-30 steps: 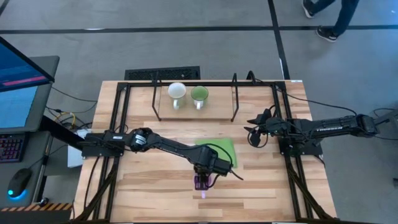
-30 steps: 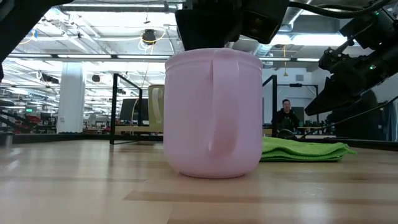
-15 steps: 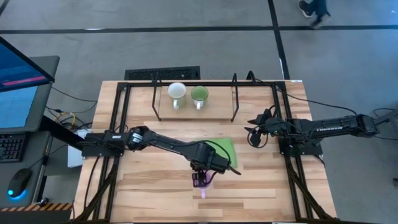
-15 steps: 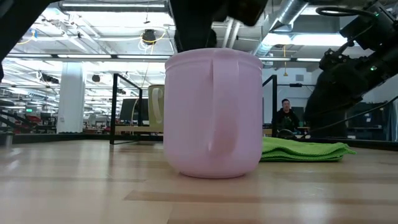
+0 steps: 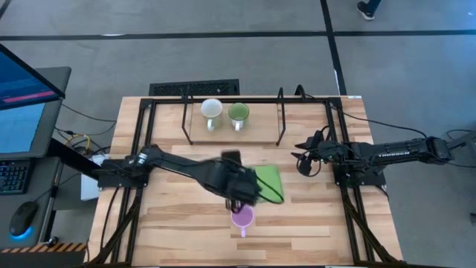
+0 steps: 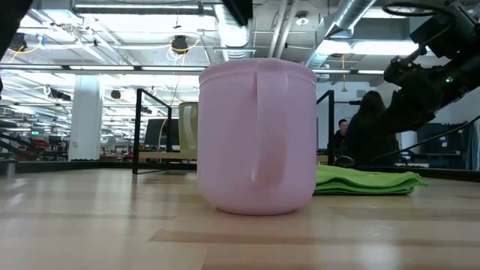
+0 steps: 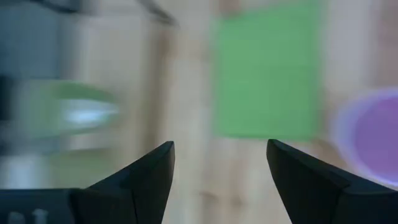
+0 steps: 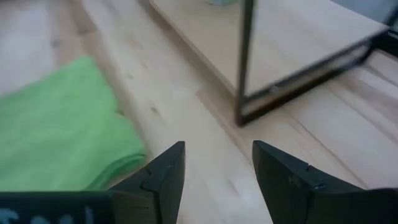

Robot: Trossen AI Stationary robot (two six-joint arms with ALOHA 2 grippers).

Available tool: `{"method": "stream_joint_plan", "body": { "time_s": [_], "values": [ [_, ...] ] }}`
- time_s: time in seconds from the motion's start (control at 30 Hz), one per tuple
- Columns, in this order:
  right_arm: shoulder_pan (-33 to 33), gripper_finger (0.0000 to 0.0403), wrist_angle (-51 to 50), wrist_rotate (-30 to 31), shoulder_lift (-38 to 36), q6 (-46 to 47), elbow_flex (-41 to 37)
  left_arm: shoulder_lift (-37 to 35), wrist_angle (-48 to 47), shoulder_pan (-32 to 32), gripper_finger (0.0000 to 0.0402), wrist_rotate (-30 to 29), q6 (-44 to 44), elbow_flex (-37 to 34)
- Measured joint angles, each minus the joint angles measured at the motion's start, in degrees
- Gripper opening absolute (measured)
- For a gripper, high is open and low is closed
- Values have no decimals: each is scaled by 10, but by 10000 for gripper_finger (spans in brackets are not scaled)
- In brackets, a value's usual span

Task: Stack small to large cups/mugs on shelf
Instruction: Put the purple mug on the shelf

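The shelf (image 5: 260, 128) stands at the table's (image 5: 171, 231) far edge, with two mugs (image 5: 212, 110) side by side on it. A cloth (image 5: 269, 177) lies mid-table. A third mug (image 5: 242, 217) stands just in front of the cloth.

Left wrist view is smearing badly; the purple mug (image 7: 373, 134) is running off the edge, green cloth (image 7: 267, 74) blurring.

We saw a large open robotics lab: exposed ducts (image 6: 352, 19) and strip lights (image 6: 135, 9) overhead, a grey floor (image 5: 223, 52), a monitor (image 5: 22, 104) beside the table (image 5: 178, 223), and distant workstations.
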Motion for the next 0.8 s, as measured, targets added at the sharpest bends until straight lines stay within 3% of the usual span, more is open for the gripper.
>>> {"method": "stream_joint_plan", "body": {
  "time_s": [0.13,0.4,0.53,0.8],
  "values": [
    [0,210,31,-37,0,-16,0,-76,-13,-9,247,-117,-25,-7],
    [0,210,73,-37,0,-45,0,-255,-9,-44,247,-232,-72,-122],
    [0,210,90,-37,0,-45,0,-363,35,-67,247,-271,-105,-252],
    [0,210,117,-70,0,-46,0,-583,316,-110,247,-289,-54,-597]
  ]
}}
